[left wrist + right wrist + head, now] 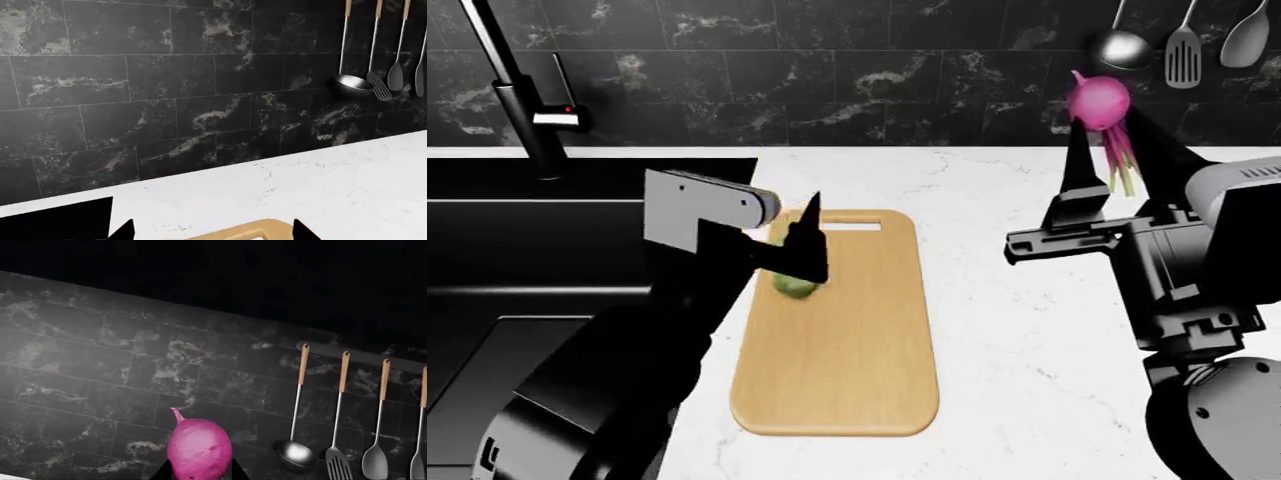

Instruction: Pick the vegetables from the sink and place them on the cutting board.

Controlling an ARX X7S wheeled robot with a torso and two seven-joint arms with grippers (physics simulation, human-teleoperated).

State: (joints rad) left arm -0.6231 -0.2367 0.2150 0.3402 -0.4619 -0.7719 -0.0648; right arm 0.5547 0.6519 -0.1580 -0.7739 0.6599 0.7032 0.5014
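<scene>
Right pincer (1108, 135) is clamped on the magenta radish-like bulb (1098, 100), held up in the air above the white marble surface (1028, 350) to the right of the light tan wooden cutting board (841, 350), pink-green stems (1121, 160) hanging between the fingers. Left pincer (807, 250) sits low over the board's handle end with the round yellow-green ball (795, 286) resting on the board just under its fingertips; can't tell if it's open or closed. Black basin sink (547, 250) is at left with the tall faucet (521, 95).
</scene>
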